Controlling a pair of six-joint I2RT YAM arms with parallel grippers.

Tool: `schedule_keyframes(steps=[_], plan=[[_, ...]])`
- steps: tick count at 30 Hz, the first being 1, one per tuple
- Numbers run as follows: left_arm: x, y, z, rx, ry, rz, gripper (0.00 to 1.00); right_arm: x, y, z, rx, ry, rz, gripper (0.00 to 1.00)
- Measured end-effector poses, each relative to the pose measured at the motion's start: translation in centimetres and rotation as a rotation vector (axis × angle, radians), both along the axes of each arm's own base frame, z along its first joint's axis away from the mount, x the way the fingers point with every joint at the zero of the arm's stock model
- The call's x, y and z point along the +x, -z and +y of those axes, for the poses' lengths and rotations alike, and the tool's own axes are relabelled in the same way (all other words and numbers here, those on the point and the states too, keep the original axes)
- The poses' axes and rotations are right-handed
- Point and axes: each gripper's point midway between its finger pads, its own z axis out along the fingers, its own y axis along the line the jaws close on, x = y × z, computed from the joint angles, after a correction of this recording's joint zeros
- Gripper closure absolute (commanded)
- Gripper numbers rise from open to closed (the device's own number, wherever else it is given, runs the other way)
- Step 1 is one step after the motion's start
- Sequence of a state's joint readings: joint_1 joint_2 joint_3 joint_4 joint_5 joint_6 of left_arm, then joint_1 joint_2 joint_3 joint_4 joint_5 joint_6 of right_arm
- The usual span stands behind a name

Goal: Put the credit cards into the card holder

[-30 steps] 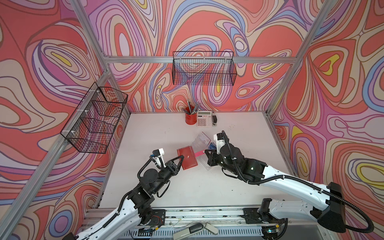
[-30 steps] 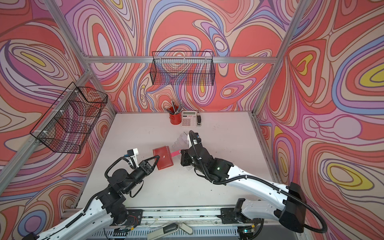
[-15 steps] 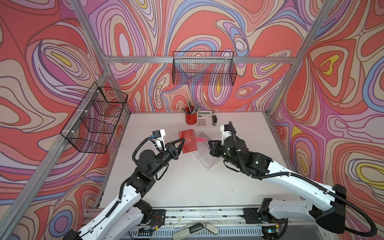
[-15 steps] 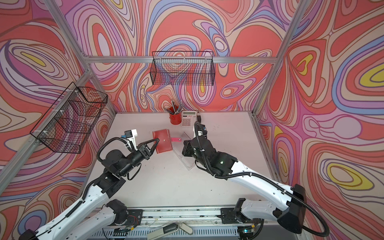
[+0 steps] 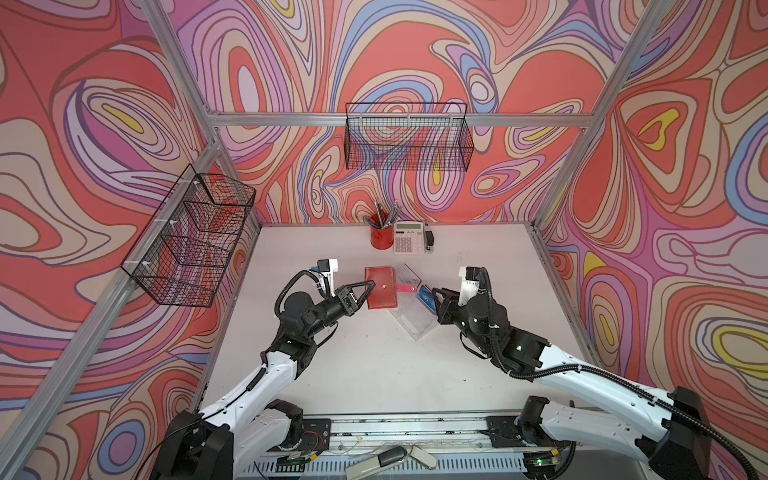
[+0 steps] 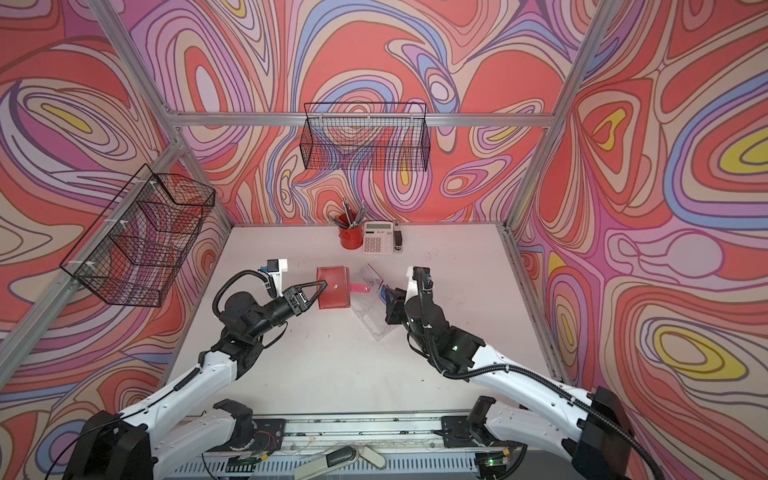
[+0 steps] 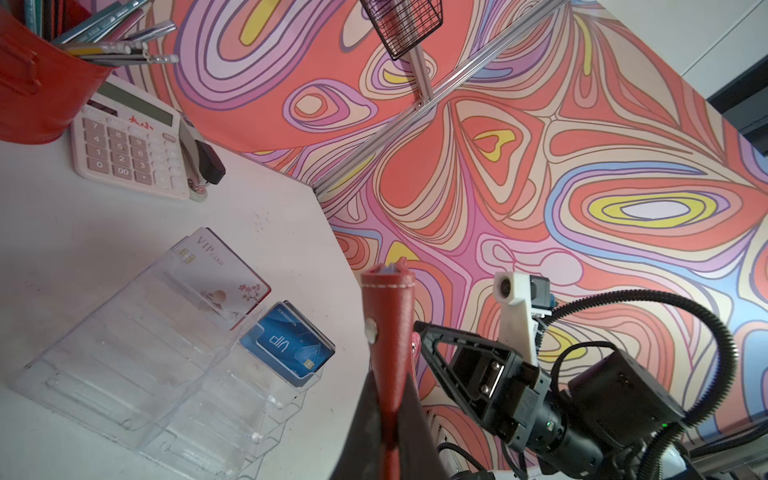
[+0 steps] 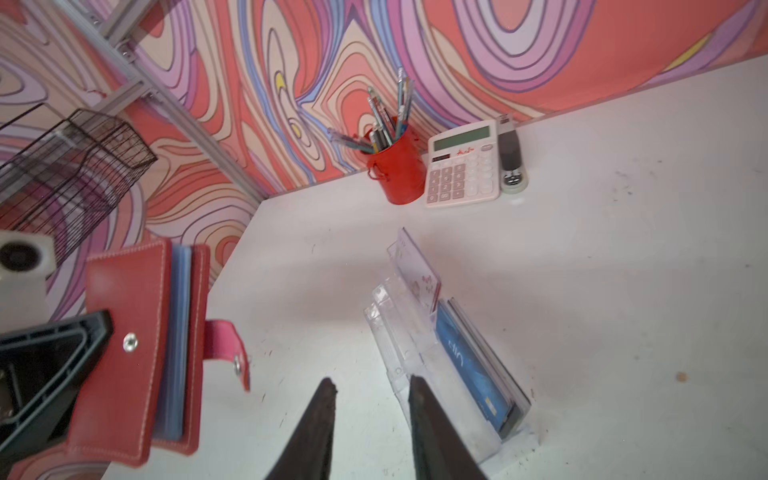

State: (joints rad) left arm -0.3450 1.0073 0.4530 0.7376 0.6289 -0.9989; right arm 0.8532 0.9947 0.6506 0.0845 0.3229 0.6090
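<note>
Caught the credit cards in two places: blue ones upright in one slot of the clear card holder, a pale card in another slot beside them, and more blue card edges tucked inside the red wallet. Found the wallet pinched in the closed left gripper, apparently raised off the table just beside the holder, pink strap hanging unsnapped. Showed the right gripper empty, jaws parted, close to the holder (touching it or not, impossible to tell). Judged the next draw best made slowly: go for the wallet's open edge, nip a single card's corner rather than the stack, pull in line with the pocket while holding the wallet steady, then lower upright into a free slot.
</note>
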Motion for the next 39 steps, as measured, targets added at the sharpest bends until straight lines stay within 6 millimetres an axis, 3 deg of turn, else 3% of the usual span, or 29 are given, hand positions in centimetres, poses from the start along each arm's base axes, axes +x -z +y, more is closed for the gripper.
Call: schedule_keyframes(steps=[3, 8, 17, 23, 29, 39], plan=[[-0.7, -1.1, 0.3, 0.001, -0.004, -0.042, 1.0, -1.5, -0.4, 1.5, 0.09, -0.126, -0.064, 0.53], [-1.6, -2.4, 0.8, 0.004, -0.021, -0.094, 1.0, -2.8, -1.5, 4.6, 0.178, -0.301, -0.115, 0.56], [-1.4, -1.6, 0.8, 0.026, -0.024, -0.073, 1.0, -3.8, -0.4, 8.5, 0.211, -0.495, -0.082, 0.54], [-1.2, -0.9, 0.5, 0.034, -0.012, -0.051, 1.0, -4.1, -1.2, 9.3, 0.23, -0.537, -0.092, 0.53], [-1.2, -0.9, 0.5, 0.033, -0.009, -0.053, 1.0, -3.8, -0.5, 9.8, 0.224, -0.543, -0.066, 0.58], [-1.1, -0.7, 0.5, 0.036, -0.009, -0.046, 1.0, -3.1, -0.8, 9.2, 0.219, -0.487, -0.073, 0.59]])
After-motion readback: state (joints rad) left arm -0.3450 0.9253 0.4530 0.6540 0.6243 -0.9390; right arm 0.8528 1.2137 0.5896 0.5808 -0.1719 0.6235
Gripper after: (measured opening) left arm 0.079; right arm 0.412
